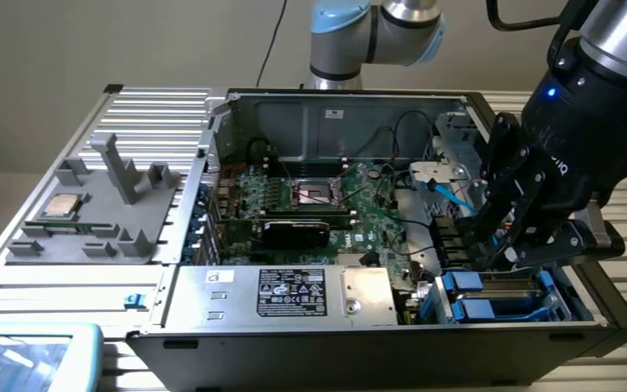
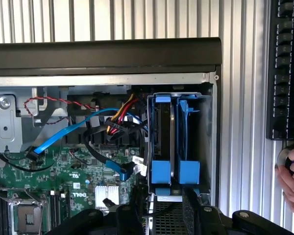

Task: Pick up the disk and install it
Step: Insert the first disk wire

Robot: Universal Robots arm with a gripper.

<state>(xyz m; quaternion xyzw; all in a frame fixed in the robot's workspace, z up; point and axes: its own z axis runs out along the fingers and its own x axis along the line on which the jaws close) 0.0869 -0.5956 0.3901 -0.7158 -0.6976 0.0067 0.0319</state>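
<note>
The disk stands on edge in the drive bay at a corner of the open computer case, grey metal framed by a blue carrier with blue end tabs. In the exterior view the disk lies in the bay at the case's lower right. A second blue carrier sits beside it. My gripper hangs just above that bay. In the wrist view my gripper shows two black fingers spread apart with nothing between them, clear of the disk.
Green motherboard fills the case's middle, with blue and black cables beside the bay. A silver box with a black sticker lies at the front. A grey fixture holds a processor chip. A hand and keyboard lie outside the case.
</note>
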